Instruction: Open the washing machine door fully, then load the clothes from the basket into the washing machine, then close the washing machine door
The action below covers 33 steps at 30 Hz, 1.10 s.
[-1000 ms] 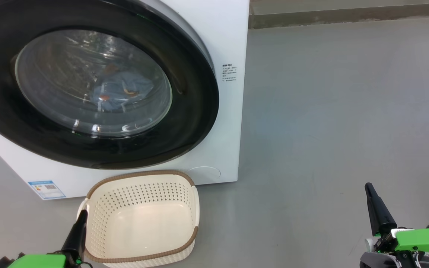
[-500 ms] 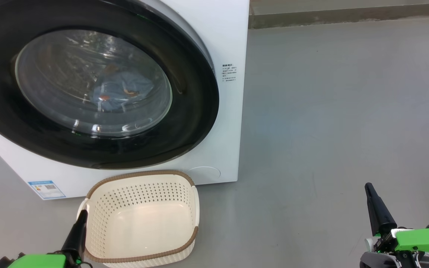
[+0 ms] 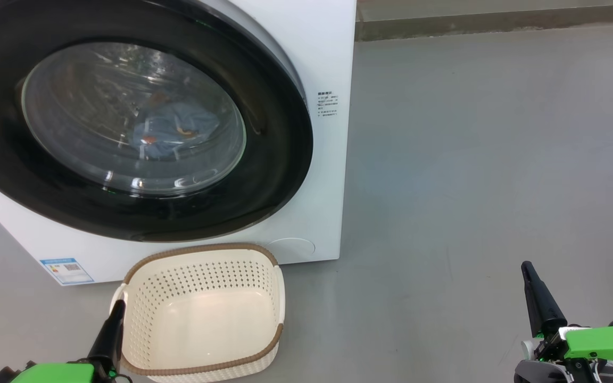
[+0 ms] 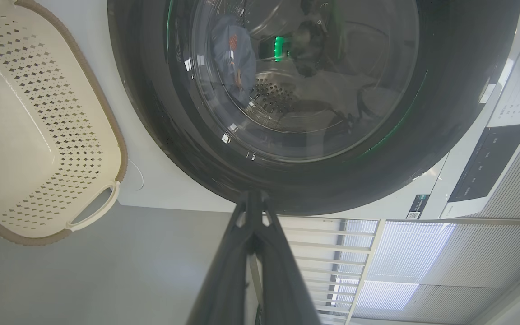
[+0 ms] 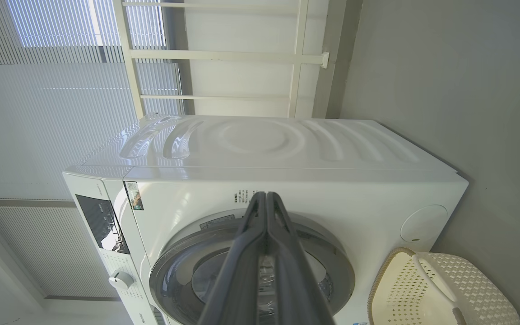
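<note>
The washing machine [image 3: 317,175] is white, and the washing machine door [image 3: 280,159] with its black rim lies shut against it. Through the glass the light blue clothes [image 3: 176,130] with orange prints rest in the drum; the left wrist view shows the clothes [image 4: 233,58] too. The cream basket [image 3: 205,314] stands empty on the floor before the machine. My left gripper [image 3: 118,306] is shut at the basket's left rim, holding nothing. My right gripper [image 3: 525,266] is shut over bare floor to the right. The door [image 5: 336,266] and the basket [image 5: 440,289] also appear in the right wrist view.
Grey floor [image 3: 471,159] stretches to the right of the machine up to a wall base [image 3: 498,24]. A blue label [image 3: 67,270] sits on the machine's lower front. A white railing [image 5: 224,56] and blinds stand behind the machine.
</note>
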{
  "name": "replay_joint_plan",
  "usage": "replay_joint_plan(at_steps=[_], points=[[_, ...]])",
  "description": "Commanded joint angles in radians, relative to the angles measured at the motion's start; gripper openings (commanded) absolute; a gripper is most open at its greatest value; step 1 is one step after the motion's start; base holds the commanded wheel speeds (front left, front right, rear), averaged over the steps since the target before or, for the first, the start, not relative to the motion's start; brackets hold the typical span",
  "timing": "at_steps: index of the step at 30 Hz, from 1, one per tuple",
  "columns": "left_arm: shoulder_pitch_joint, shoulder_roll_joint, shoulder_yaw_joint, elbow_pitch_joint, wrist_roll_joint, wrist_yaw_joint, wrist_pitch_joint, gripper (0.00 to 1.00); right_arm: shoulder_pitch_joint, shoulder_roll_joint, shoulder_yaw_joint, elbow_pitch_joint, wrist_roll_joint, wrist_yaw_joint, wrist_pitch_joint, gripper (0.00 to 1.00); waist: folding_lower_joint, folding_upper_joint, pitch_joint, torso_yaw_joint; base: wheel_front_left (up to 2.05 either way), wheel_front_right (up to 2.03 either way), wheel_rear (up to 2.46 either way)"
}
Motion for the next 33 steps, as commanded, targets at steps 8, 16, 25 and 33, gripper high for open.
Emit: replay_joint_plan(at_steps=[8,16,25,33], points=[[-0.041,0.010,0.035,-0.026,-0.009,-0.003,0.006,0.00,-0.009,-0.003,0.023,-0.030,0.006,0.002,0.005,0.00,0.0000,0.0000,0.000,0.000,0.00,0.00,0.00],[-0.041,0.010,0.035,-0.026,-0.009,-0.003,0.006,0.00,-0.009,-0.003,0.023,-0.030,0.006,0.002,0.005,0.00,0.0000,0.0000,0.000,0.000,0.00,0.00,0.00],[-0.041,0.010,0.035,-0.026,-0.009,-0.003,0.006,0.00,-0.009,-0.003,0.023,-0.030,0.006,0.002,0.005,0.00,0.0000,0.0000,0.000,0.000,0.00,0.00,0.00],[-0.041,0.010,0.035,-0.026,-0.009,-0.003,0.006,0.00,-0.009,-0.003,0.023,-0.030,0.006,0.002,0.005,0.00,0.0000,0.0000,0.000,0.000,0.00,0.00,0.00]])
